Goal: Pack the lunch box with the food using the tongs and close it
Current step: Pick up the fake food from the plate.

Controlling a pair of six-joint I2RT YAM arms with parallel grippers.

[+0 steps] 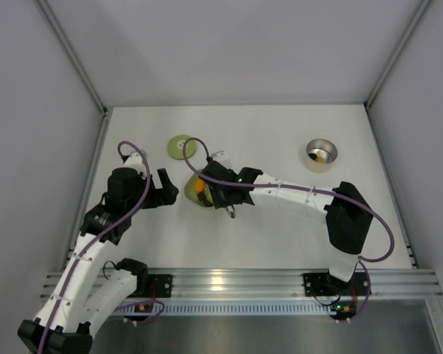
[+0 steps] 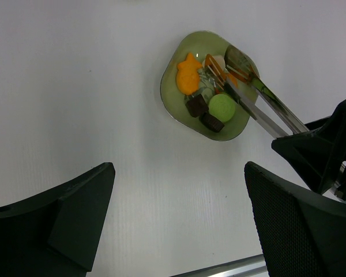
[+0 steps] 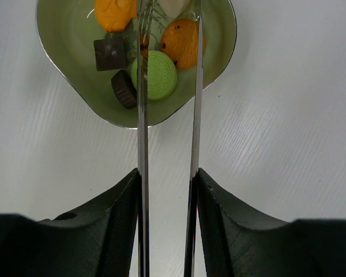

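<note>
Left of centre in the top view, the left gripper [image 1: 167, 187] stands wide and holds nothing, just beside the light green plate [image 3: 57, 63]. The right gripper [image 3: 167, 190] is clamped narrowly on the tongs [image 3: 140, 138], whose tips reach over the food [image 3: 158, 74] on the plate at frame centre. Beyond, the green lid [image 1: 180, 145] lies flat on the counter [image 1: 280, 236]. The lunch box [image 1: 321, 154] sits at upper right, with a few pieces inside.
</note>
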